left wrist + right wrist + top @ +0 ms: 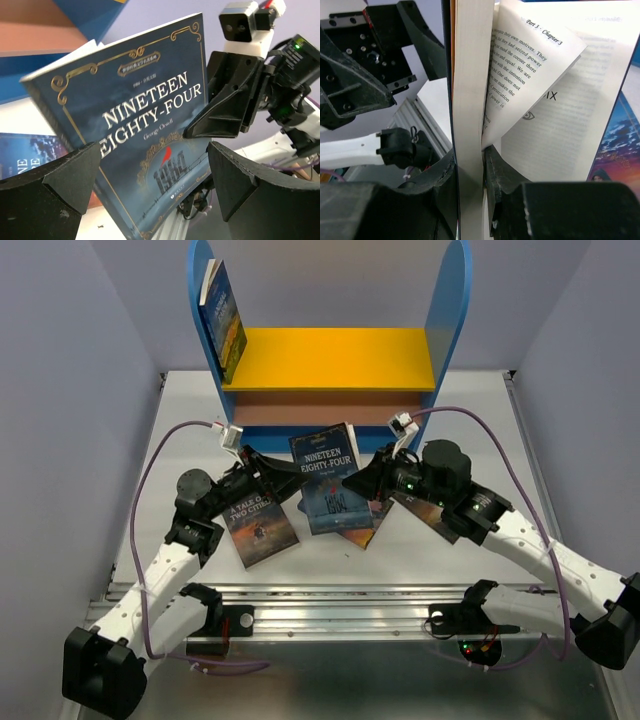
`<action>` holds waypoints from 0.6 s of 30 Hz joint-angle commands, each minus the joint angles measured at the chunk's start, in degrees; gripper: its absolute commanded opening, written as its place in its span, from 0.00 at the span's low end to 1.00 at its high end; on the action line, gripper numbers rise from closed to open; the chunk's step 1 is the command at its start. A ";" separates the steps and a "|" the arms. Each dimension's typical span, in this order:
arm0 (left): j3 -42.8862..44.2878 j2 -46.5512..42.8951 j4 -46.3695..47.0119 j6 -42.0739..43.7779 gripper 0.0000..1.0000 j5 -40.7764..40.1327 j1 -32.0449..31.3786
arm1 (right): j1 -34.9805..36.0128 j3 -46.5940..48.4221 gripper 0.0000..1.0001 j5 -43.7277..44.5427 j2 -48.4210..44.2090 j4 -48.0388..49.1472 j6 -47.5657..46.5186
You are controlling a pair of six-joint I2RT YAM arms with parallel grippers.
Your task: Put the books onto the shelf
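Pale lavender walls [70, 330] enclose white tabletop [185, 405] on three sides; aluminium rail [330, 602] along near edge.

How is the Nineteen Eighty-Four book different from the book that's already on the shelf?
The Nineteen Eighty-Four book is pinched in the right hand in front of the shelf; the shelved book stands on the yellow board, leaning on the left blue panel. The Nineteen Eighty-Four book has some pages flopping open; the shelved book looks closed. Both are thin paperbacks with blue covers.
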 commanded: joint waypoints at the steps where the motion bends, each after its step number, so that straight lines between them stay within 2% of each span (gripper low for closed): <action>1: 0.49 1.57 9.82 -1.30 0.99 5.75 0.23 | 0.20 5.96 0.01 -5.68 -2.25 6.18 -0.12; 18: 0.67 -0.27 1.21 2.65 0.99 1.01 0.41 | 0.20 12.29 0.01 -1.38 -2.07 0.12 -2.22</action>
